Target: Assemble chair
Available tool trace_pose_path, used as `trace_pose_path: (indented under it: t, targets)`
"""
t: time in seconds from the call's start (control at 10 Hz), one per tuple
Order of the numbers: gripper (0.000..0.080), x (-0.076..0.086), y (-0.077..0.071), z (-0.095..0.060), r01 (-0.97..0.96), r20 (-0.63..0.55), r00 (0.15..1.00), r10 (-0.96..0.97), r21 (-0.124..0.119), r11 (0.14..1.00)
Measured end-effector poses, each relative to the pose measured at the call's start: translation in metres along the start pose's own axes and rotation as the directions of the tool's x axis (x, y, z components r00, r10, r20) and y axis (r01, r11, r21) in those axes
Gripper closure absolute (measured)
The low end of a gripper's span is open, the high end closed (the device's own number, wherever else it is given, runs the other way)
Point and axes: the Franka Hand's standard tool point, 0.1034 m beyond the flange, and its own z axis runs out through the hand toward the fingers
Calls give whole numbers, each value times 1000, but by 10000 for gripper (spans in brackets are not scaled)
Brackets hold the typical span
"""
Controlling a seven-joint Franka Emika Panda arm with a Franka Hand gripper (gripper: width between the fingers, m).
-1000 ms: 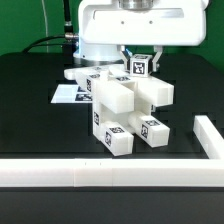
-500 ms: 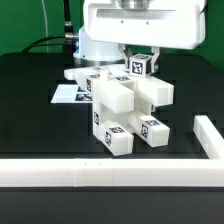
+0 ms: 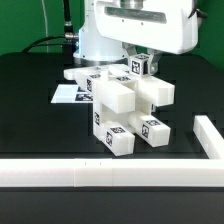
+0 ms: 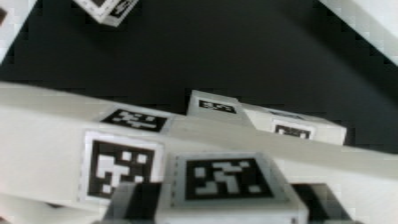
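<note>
The partly built white chair (image 3: 125, 108) stands in the middle of the black table, several blocky parts joined, with marker tags on their faces. My gripper (image 3: 141, 58) is above its back and shut on a small white tagged chair part (image 3: 141, 67), which sits at the top of the assembly; I cannot tell whether it touches it. In the wrist view the gripper (image 4: 231, 208) has a dark finger on each side of that tagged part (image 4: 226, 178). The white chair pieces (image 4: 267, 122) lie just beyond it.
The marker board (image 3: 66, 95) lies flat behind the chair on the exterior view's left. A white rail (image 3: 100, 173) runs along the table's front edge and another white rail (image 3: 208, 136) along the exterior view's right. Cables (image 3: 50, 42) hang at the back.
The arm's head has turned a little. The held tagged part has barely moved. The chair has not moved.
</note>
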Motion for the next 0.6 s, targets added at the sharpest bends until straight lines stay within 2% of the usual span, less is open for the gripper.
trace_pose_path:
  t: [0.6]
  targets:
    - [530, -2, -1, 0, -308, 8, 951, 308, 4, 951]
